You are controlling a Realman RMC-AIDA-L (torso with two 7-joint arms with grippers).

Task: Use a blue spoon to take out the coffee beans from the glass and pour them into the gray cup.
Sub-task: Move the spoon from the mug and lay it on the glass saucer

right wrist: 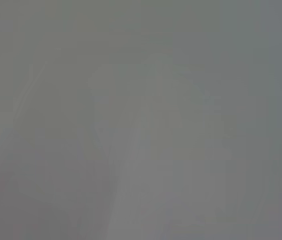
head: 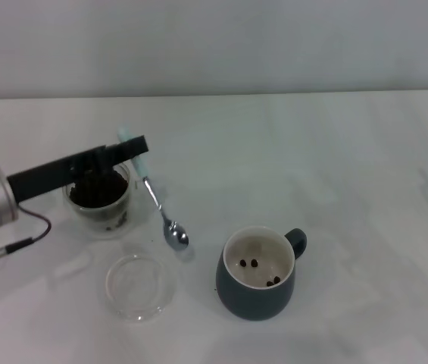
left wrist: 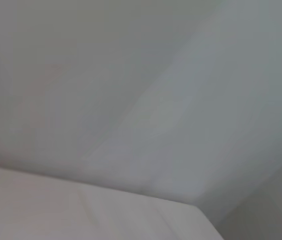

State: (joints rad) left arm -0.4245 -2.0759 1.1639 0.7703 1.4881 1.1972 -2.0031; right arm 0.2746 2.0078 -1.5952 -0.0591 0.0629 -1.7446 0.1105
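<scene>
Three or four coffee beans already lie on the cream floor of the gray cup, which stands on the white table with its loop handle turned away from you and to the right. Your left gripper reaches in from the left edge of the head view, its dark fingers passing over the glass and closed around the pale handle of the blue spoon. You can see the spoon slanting down from that grip, its shiny bowl low by the table, between the glass and the gray cup and apart from both; whether the bowl touches the surface you cannot tell, and it looks bare of beans. Look into the glass and you find a dark heap of beans filling most of it. Just in front of the glass sits a flat clear dish. Your right gripper shows nowhere, and its wrist camera gives only blank grey, while the left one shows a pale wall and the table's edge
</scene>
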